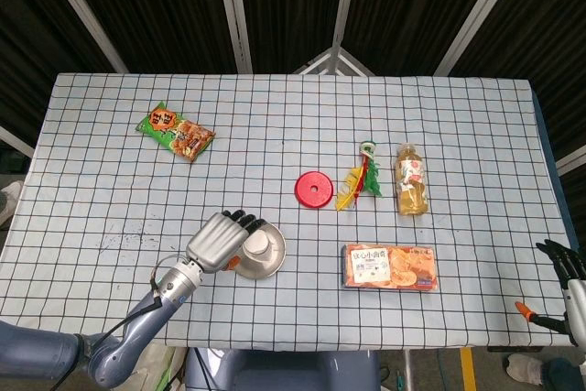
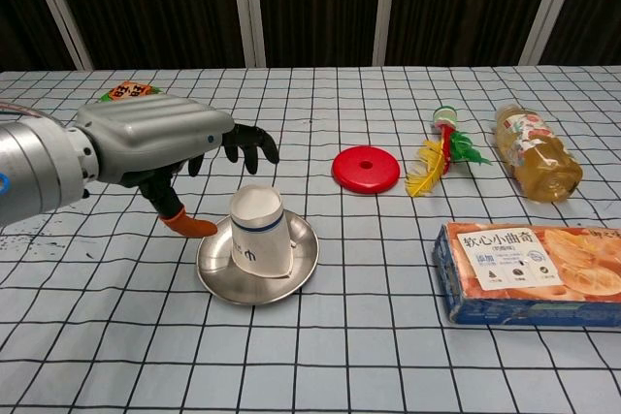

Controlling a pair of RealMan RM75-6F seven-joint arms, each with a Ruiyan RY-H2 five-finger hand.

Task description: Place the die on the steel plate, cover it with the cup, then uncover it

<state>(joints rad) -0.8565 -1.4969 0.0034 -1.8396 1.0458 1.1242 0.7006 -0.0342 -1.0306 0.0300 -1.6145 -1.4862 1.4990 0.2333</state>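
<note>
Risk of tipping the upturned cup off the steel plate and exposing the die unevenly, with left robot hand released beside it.

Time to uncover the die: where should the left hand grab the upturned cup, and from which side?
Grip the cup around its side wall, coming from its left, where the left hand hovers open. It stands upside down on the steel plate, base up, so only the wall offers a hold.
</note>
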